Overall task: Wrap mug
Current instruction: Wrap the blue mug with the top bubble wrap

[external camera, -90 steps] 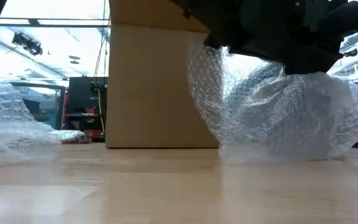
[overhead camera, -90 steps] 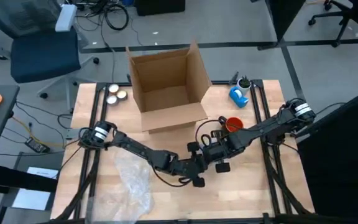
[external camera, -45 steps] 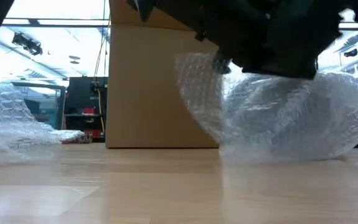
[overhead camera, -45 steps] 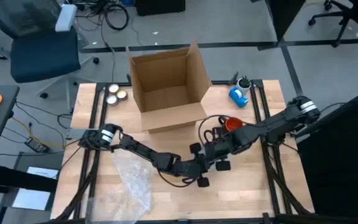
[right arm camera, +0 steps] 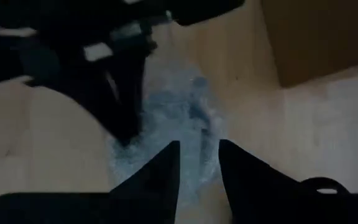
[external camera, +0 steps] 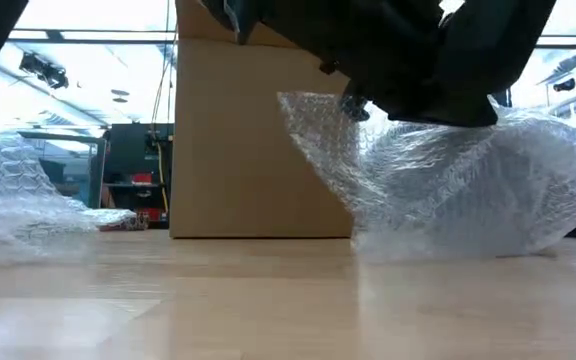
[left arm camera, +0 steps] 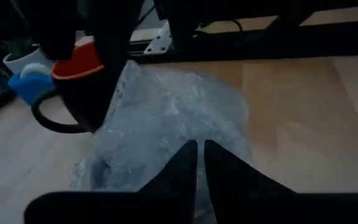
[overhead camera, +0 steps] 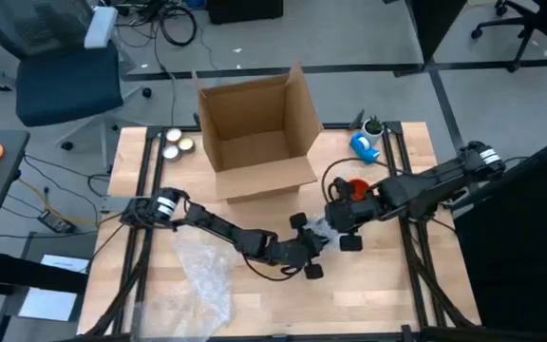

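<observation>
We've got left end effector (overhead camera: 313, 249) pinched shut on bubble wrap (left arm camera: 166, 118); right end effector (overhead camera: 342, 220) slightly open beside the mug (left arm camera: 79, 84). Risk: wrap slipping free, mug tipping.

Both arms were dark and slender, each wearing a white band with dark stripes near its base joint, black cables looping alongside them, and the left gripper (left arm camera: 199, 163) and right gripper (right arm camera: 197, 163) ended in dark tapered fingers.
</observation>
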Controlling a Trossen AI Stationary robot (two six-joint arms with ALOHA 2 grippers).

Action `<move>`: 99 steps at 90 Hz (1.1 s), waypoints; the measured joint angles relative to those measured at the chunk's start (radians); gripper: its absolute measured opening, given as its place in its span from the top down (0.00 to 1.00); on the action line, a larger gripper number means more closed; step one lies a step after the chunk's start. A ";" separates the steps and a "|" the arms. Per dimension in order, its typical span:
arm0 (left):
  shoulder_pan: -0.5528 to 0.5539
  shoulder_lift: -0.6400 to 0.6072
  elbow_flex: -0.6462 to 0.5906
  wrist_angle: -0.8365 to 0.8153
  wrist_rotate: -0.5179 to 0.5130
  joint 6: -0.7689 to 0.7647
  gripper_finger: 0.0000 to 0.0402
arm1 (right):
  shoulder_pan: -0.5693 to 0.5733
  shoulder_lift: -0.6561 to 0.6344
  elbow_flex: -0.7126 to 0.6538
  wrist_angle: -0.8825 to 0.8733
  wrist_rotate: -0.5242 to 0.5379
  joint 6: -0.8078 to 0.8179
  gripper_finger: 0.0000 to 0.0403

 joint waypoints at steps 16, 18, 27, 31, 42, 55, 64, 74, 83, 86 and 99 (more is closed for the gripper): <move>0.012 0.000 0.000 0.000 -0.003 -0.001 0.96 | 0.000 0.021 -0.023 0.009 -0.071 0.008 0.79; 0.012 0.000 0.000 0.000 -0.003 0.001 0.96 | 0.000 0.030 -0.031 0.011 -0.082 0.010 0.79; 0.012 -0.001 0.000 -0.002 -0.003 0.029 0.96 | -0.006 0.080 -0.077 0.036 -0.119 0.012 0.80; 0.012 -0.002 0.000 -0.006 -0.004 0.045 0.96 | -0.010 0.105 -0.094 0.037 -0.121 0.012 0.81; 0.003 -0.043 0.000 -0.093 -0.011 0.066 0.96 | -0.028 0.166 -0.137 0.090 -0.122 0.011 0.82; -0.047 -0.122 0.001 -0.244 -0.056 0.065 0.96 | -0.057 0.223 -0.164 0.173 -0.138 -0.016 0.86; -0.087 -0.153 0.002 -0.344 -0.166 0.067 0.96 | -0.077 0.251 -0.176 0.226 -0.150 -0.056 0.91; -0.105 -0.153 0.002 -0.448 -0.261 0.011 0.96 | -0.111 0.282 -0.189 0.269 -0.161 -0.089 0.97; -0.118 -0.153 0.001 -0.512 -0.242 -0.087 0.96 | -0.140 0.316 -0.188 0.288 -0.209 -0.106 0.99; -0.127 -0.153 0.001 -0.531 -0.232 -0.113 0.96 | -0.143 0.325 -0.188 0.294 -0.227 -0.112 0.99; -0.175 -0.155 0.001 -0.567 -0.242 -0.160 0.96 | -0.139 0.327 -0.189 0.344 -0.296 -0.149 1.00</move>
